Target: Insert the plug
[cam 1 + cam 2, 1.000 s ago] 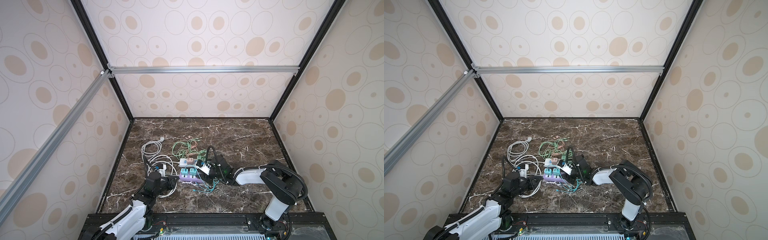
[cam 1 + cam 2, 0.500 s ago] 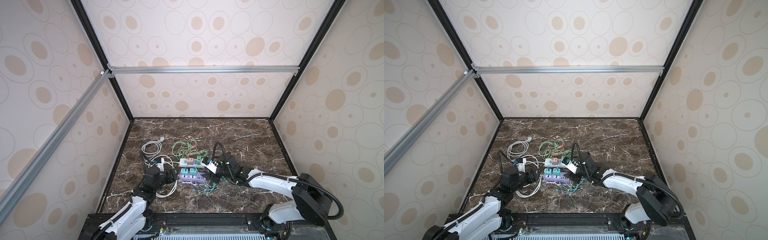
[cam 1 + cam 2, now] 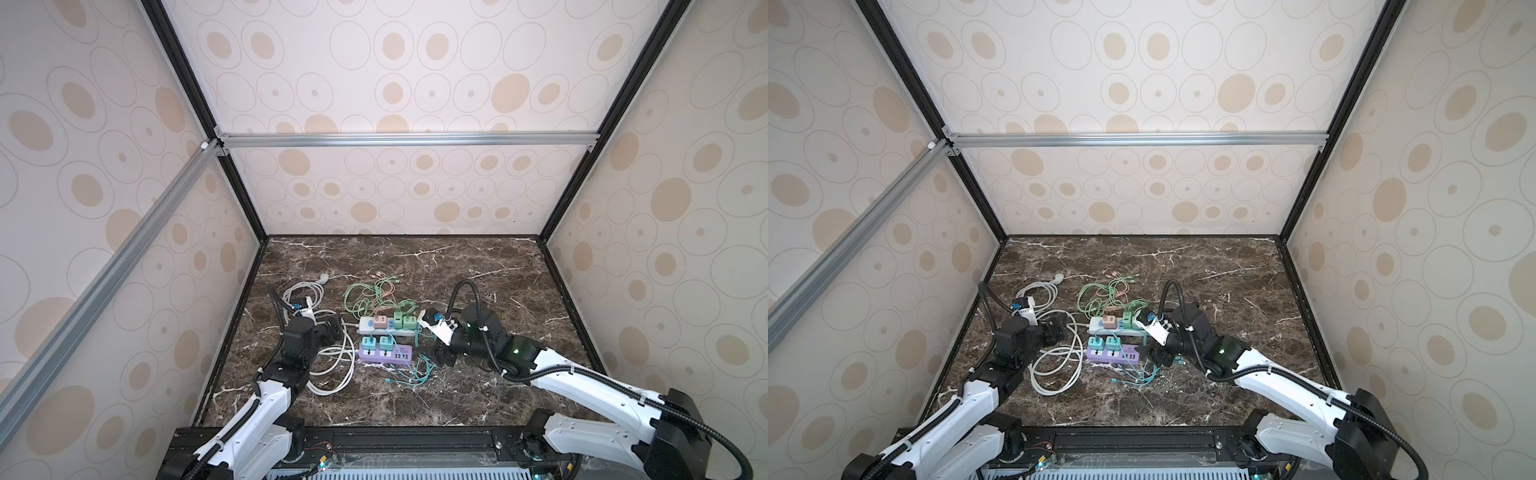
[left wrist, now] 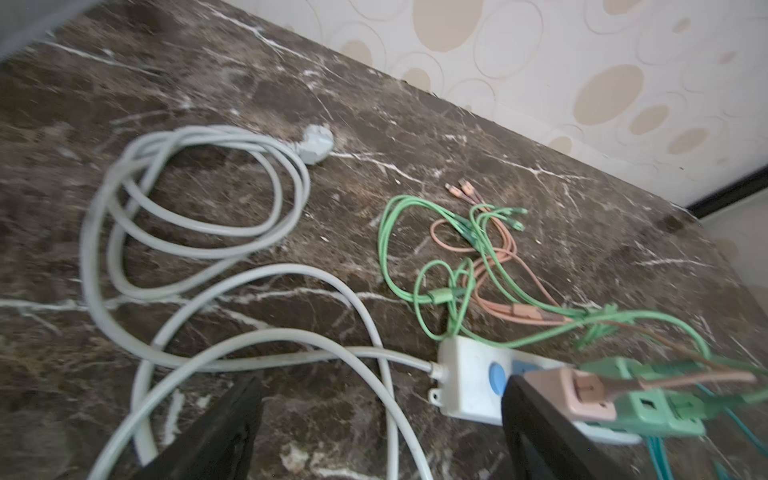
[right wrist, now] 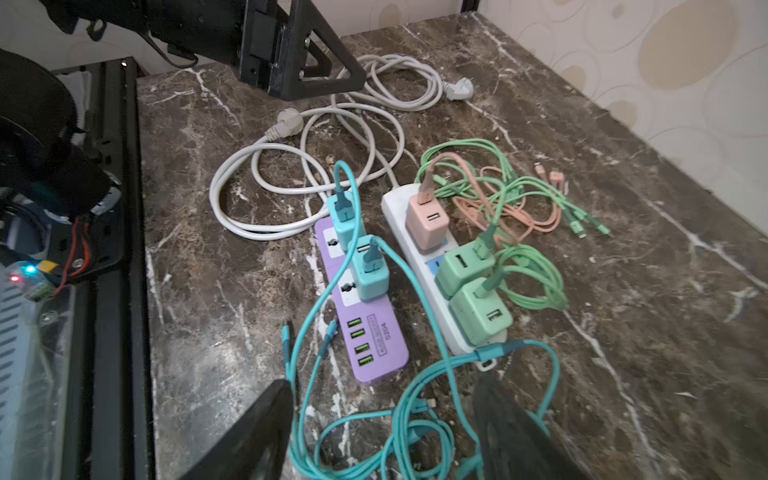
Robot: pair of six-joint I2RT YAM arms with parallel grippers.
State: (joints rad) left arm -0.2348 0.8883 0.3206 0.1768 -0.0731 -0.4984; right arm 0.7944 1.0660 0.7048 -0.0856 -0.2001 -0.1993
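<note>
Both open, empty: left hand (image 3: pixel 333 328), right hand (image 3: pixel 441 358). white strip (image 3: pixel 365 331) lies lengthwise roughly between them, left-right in frame; right hand nearer green chargers (image 3: pixel 409 322).

A dark marble top (image 3: pixel 457 270) with white veins formed the floor. Behind it and on both sides rose walls (image 3: pixel 415 195) papered in beige ovals, joined by black posts (image 3: pixel 241 195). An aluminium bar (image 3: pixel 407 139) crossed high above the top's far edge, and another (image 3: pixel 104 276) ran above its left side. A black rail (image 3: pixel 395 436) edged its near side.
</note>
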